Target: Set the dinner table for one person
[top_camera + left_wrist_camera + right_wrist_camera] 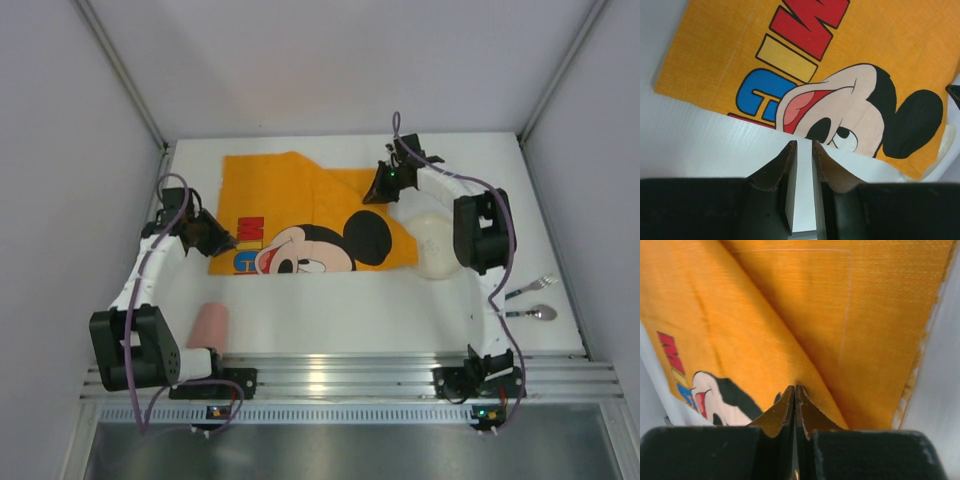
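My right fingers [795, 389] are closed, pinching a fold of the soft, limp orange cartoon-mouse cloth placemat [290, 190]. My left fingers [795, 149] are nearly shut at its near edge; I cannot tell if they grip. The rigid matte white table [380, 310] lies beneath everything and offers nothing to grasp. The white round dish [432, 252] by the right edge seems empty.

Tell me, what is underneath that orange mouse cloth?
The orange cloth lies on the white tabletop, which shows around its edges. The right end effector pinches up a ridge of it. Anything flat beneath the cloth would be covered, so that cannot be told.
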Controlling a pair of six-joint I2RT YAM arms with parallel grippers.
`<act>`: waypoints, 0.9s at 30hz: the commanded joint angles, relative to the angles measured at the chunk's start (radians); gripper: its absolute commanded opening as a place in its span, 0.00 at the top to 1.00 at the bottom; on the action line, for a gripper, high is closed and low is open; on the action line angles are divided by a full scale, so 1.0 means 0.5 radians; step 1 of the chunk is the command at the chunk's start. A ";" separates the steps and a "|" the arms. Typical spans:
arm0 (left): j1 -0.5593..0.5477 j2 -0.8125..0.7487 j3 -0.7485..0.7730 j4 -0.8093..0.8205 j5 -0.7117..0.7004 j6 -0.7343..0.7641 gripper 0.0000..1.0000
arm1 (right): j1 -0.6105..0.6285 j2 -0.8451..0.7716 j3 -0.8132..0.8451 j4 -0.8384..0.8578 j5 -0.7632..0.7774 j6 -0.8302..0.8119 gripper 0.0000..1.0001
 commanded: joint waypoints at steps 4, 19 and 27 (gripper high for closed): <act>0.001 0.037 -0.011 -0.024 -0.148 0.179 0.81 | 0.007 0.214 0.248 -0.026 0.170 0.054 1.00; 0.001 0.507 -0.149 -0.153 -0.531 0.179 1.00 | -0.116 0.376 0.371 0.183 0.033 0.121 1.00; 0.001 0.498 -0.155 -0.306 -0.893 0.139 1.00 | -0.226 0.520 0.515 0.198 0.005 0.167 1.00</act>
